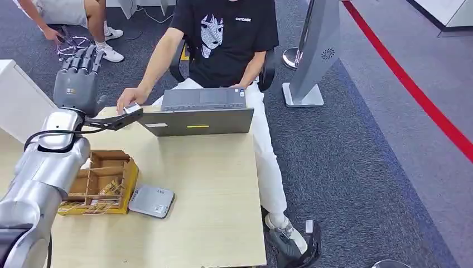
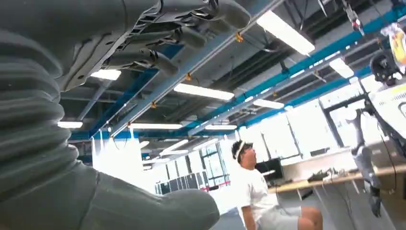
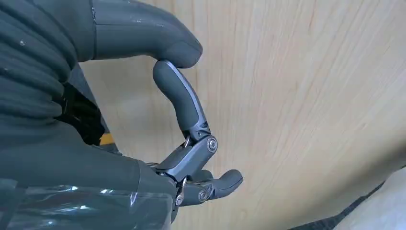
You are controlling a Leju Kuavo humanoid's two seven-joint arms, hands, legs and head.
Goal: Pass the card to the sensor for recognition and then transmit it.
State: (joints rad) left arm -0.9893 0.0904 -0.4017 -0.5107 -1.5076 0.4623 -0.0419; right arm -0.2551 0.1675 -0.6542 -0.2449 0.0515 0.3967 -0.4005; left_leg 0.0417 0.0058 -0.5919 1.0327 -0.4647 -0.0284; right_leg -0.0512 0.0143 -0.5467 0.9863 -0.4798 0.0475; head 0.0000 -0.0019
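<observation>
The left hand [image 1: 75, 78] is raised above the table's [image 1: 212, 184] far left corner, its fingers [image 1: 83, 57] straight, apart and holding nothing. Beside it a seated person's hand [image 1: 129, 100] holds the card [image 1: 132, 108]. The right hand [image 3: 143, 143] hangs over the table, fingers curled in on nothing.

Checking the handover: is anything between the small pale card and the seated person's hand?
Nothing visible does. The small pale card lies at the far edge of the light wooden table, with the person's hand already on it, beside the grey laptop.
</observation>
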